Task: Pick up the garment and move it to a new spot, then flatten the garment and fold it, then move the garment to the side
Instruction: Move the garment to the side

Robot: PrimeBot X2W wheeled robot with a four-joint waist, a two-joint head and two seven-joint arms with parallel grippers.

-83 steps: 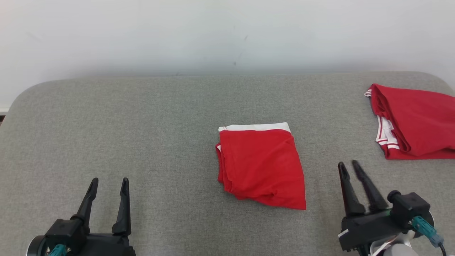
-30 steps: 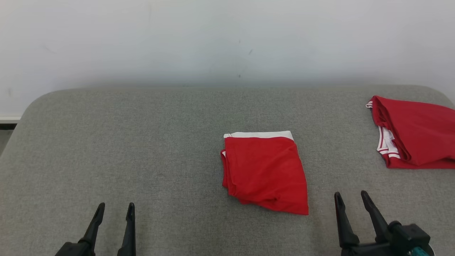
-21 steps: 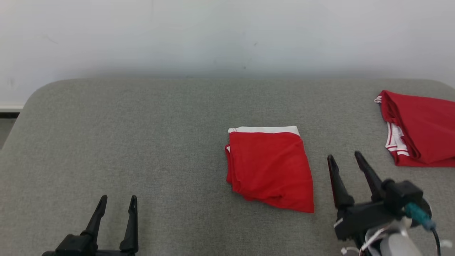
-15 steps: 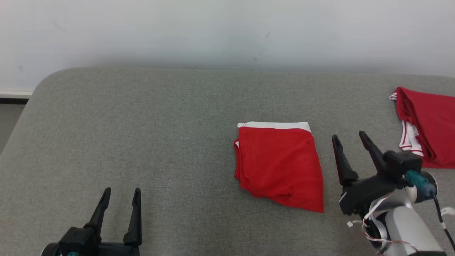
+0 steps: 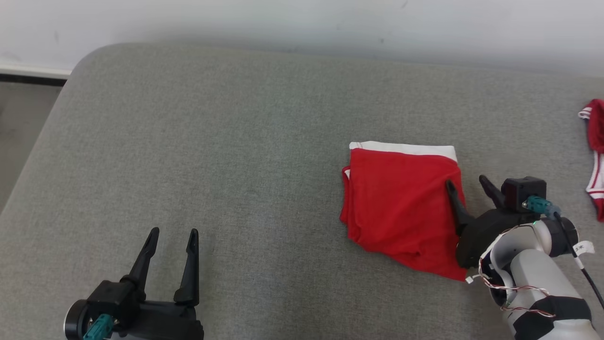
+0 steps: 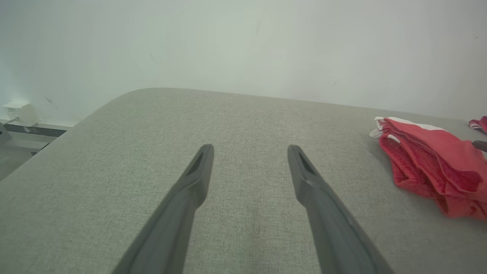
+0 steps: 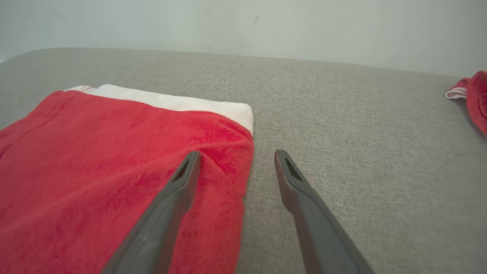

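Red garment [image 5: 396, 208] folded roughly square, white band [image 5: 403, 148]; coarse grey surface [image 5: 212, 141].

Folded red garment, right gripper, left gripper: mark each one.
folded red garment [image 5: 396, 203]: head view, middle of its red top layer.
right gripper [image 5: 465, 180]: head view, midway between its fingertips.
left gripper [image 5: 174, 231]: head view, midway between its fingertips.
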